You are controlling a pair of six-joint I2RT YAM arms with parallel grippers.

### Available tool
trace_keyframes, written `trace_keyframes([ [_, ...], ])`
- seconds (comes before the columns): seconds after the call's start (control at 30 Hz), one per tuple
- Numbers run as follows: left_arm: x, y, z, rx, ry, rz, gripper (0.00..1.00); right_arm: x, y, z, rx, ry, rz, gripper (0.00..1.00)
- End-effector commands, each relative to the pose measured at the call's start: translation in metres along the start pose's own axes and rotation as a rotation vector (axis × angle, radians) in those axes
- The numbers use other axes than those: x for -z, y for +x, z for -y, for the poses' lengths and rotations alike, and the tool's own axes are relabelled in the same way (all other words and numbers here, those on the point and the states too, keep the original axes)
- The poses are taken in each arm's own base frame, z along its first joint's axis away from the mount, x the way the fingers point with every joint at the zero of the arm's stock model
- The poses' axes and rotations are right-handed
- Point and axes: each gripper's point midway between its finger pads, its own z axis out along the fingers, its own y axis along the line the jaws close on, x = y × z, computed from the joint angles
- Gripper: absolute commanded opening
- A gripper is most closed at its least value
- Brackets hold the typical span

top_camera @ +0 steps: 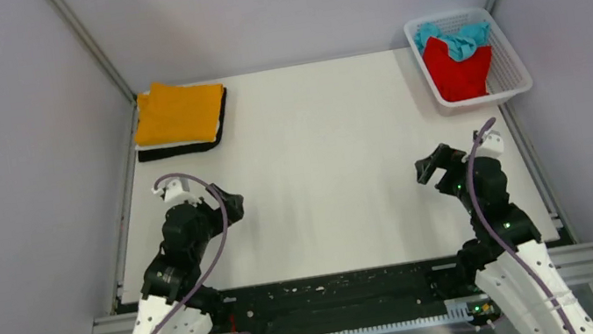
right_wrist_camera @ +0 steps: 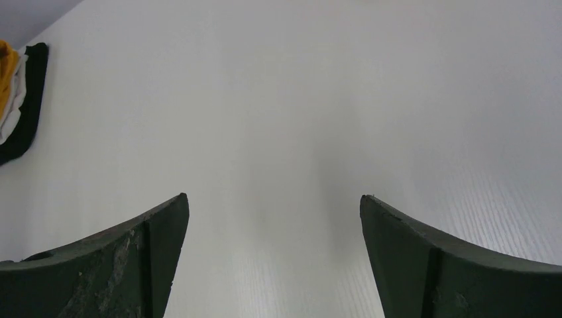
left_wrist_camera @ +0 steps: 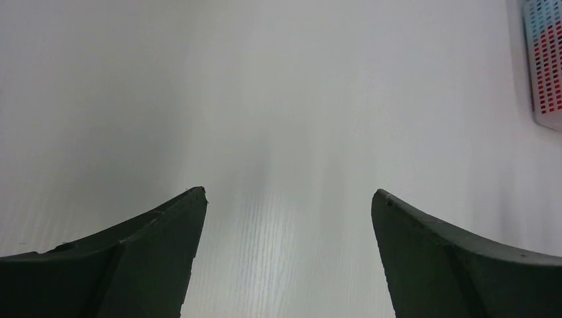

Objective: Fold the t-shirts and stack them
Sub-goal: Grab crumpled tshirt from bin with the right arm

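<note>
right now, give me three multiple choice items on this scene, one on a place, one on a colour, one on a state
1. Where does the folded stack lie?
A. far left corner of the table
B. near right corner
C. dead centre

2. What colour is the top shirt of that stack?
A. red
B. orange
C. white

3. How do the left gripper and right gripper stand?
A. both open, holding nothing
B. both shut on cloth
C. one open, one shut

Answers:
1 A, the overhead view shows it by the far left edge.
2 B, orange covers the layers beneath.
3 A, each wrist view shows spread fingers over bare table.

Plain grey walls [top_camera: 4,131] close in a white tabletop [top_camera: 320,172], with aluminium rails [top_camera: 94,51] in the corners.
</note>
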Motion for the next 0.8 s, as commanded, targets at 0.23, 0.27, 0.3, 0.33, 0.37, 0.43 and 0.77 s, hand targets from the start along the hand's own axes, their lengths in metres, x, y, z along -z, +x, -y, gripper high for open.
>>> trace_keyframes([
  [0.23, -0.009, -0.02, 0.019, 0.021, 0.043, 0.044, 0.99, -0.001, -0.067, -0.054, -0.009, -0.181, 0.17, 0.99],
  [0.27, -0.011, -0.022, 0.021, 0.022, 0.047, 0.048, 0.99, -0.006, -0.079, -0.061, -0.006, -0.184, 0.194, 0.99],
  [0.3, -0.013, -0.025, 0.024, 0.022, 0.052, 0.051, 0.99, -0.012, -0.093, -0.064, -0.003, -0.161, 0.212, 0.99],
  [0.33, -0.015, -0.027, 0.026, 0.022, 0.054, 0.051, 0.99, -0.02, -0.106, -0.065, 0.004, -0.125, 0.227, 0.99],
  [0.37, -0.017, -0.029, 0.029, 0.021, 0.057, 0.051, 0.99, -0.03, -0.118, -0.065, 0.017, -0.077, 0.236, 0.99],
  [0.43, -0.022, -0.032, 0.032, 0.013, 0.054, 0.044, 0.99, -0.053, -0.146, -0.068, 0.063, 0.008, 0.248, 0.99],
  [0.77, -0.042, -0.038, 0.019, -0.053, -0.066, 0.028, 0.99, -0.207, -0.257, -0.032, 0.144, 0.216, 0.144, 0.98],
])
